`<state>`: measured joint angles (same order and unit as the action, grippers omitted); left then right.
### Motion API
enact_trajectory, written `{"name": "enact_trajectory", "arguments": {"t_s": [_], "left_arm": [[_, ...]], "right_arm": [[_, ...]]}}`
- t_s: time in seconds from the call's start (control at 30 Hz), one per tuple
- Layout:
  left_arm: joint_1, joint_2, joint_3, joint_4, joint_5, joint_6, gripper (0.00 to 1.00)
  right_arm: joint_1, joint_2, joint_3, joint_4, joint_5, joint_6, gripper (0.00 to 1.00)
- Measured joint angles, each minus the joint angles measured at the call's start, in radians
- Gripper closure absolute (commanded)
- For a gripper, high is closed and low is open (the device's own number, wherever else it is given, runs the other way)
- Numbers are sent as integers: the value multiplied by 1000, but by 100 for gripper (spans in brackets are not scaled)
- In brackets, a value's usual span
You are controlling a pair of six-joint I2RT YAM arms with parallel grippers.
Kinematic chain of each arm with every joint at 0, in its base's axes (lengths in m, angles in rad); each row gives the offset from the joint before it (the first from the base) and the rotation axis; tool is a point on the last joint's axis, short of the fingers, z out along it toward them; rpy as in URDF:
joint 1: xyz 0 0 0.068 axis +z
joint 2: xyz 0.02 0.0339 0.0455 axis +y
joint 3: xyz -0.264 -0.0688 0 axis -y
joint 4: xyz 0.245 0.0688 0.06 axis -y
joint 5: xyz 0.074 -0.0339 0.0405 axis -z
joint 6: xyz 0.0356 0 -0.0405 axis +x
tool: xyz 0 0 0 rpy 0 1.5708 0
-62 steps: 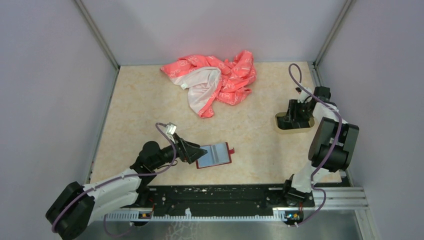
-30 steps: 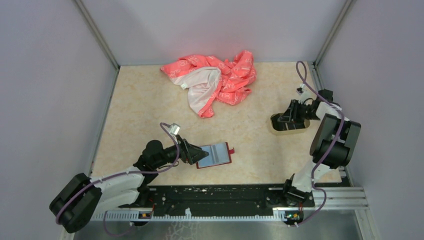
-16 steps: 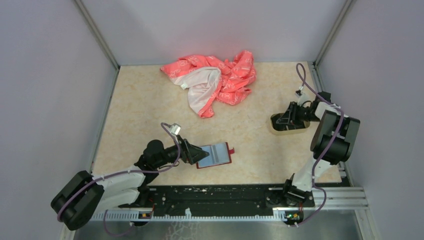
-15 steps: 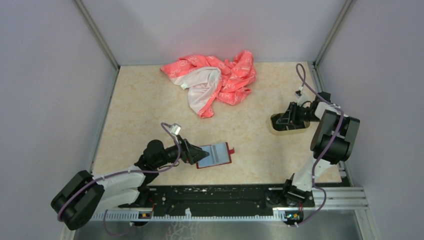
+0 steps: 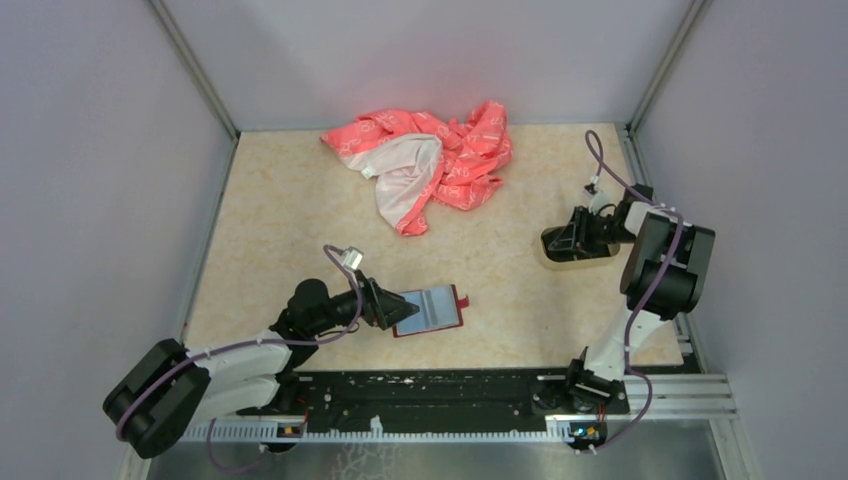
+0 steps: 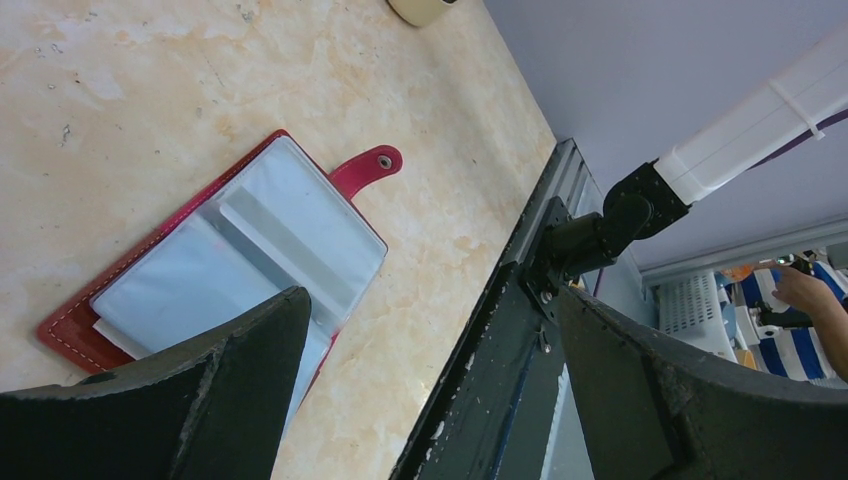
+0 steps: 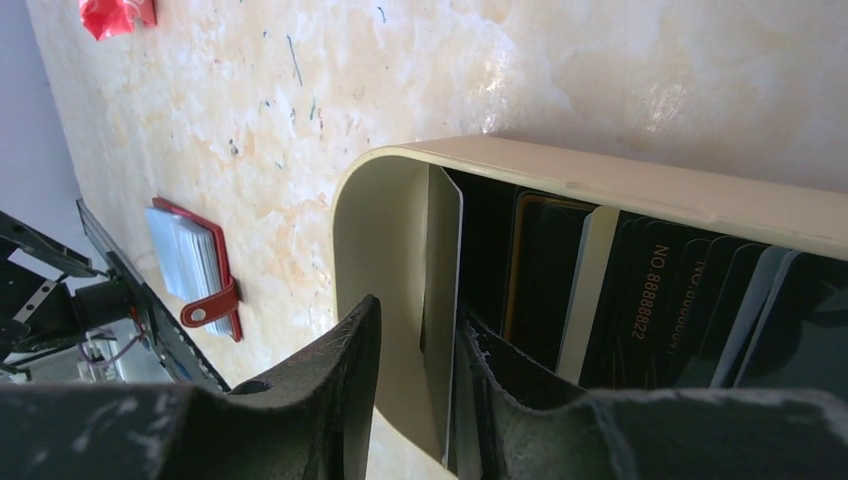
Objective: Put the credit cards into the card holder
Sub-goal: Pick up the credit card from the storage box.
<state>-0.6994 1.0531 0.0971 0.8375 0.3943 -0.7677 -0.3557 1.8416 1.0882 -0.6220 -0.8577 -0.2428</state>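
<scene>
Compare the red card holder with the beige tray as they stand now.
The card holder is dark red, rectangular and lies opened flat; the tray is beige, rounded and walled. The holder's grey-blue pockets show no black card, while the tray holds the credit cards on edge. The holder lies by the left gripper; the tray is at the right gripper. Both rest on the table.

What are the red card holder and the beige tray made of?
Card holder: probably leather or imitation, matte red with a stitched edge; its pockets look like soft translucent plastic. Beige tray: likely hard plastic, smooth, faintly shiny, with a thin rounded wall.
</scene>
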Motion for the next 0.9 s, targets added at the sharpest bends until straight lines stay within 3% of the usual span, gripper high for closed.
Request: {"name": "enact_trajectory", "arguments": {"t_s": [0.6, 0.9], "left_arm": [[0, -26, 0, -8, 0, 1, 1], [0, -26, 2, -11, 0, 2, 1]], "right_arm": [[-40, -2, 10, -37, -72, -18, 77], [-43, -2, 13, -34, -26, -18, 82]]}}
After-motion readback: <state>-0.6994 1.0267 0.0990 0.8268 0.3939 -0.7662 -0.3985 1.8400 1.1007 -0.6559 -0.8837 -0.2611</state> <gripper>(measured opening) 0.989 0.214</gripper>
